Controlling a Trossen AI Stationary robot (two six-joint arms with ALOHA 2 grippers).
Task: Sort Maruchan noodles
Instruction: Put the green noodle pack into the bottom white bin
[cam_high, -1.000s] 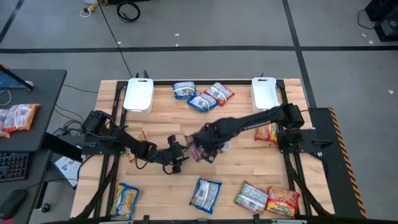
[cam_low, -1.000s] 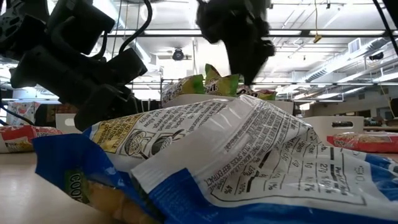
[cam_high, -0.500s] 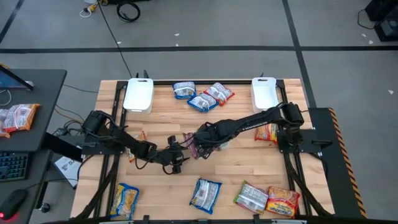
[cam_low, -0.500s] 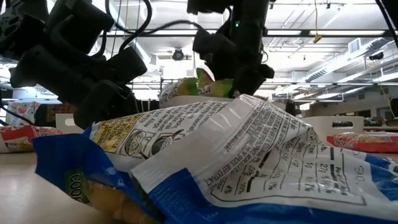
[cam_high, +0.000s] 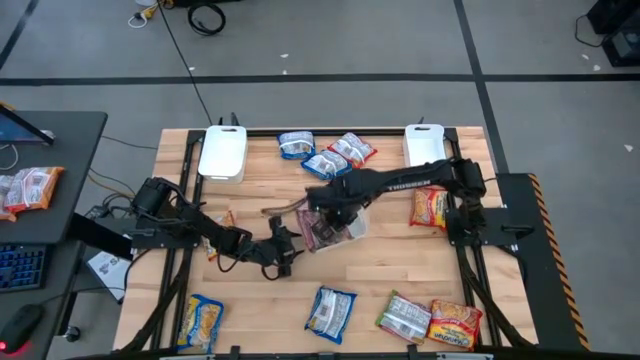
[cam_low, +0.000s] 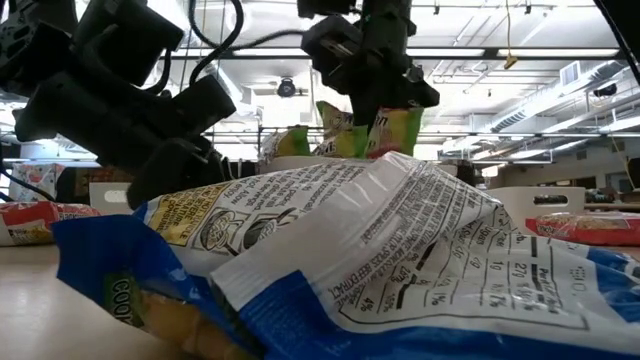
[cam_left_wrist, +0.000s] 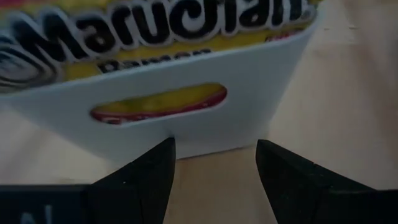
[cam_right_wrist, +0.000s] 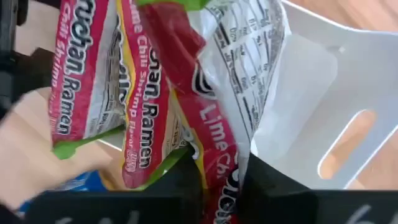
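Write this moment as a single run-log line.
right gripper: shut on lime chili shrimp packet, over white tray mid-table | left gripper: open, facing tray's handle end, holding nothing

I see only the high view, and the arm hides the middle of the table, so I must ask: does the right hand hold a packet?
Observer: Yes. The right wrist view shows the right hand shut on a red and green packet printed Lime Chili Shrimp.
Operator: And the left hand, is it open?
Observer: Yes. Its wrist view shows the left hand open, facing the slotted wall of a white tray that holds a yellow packet.
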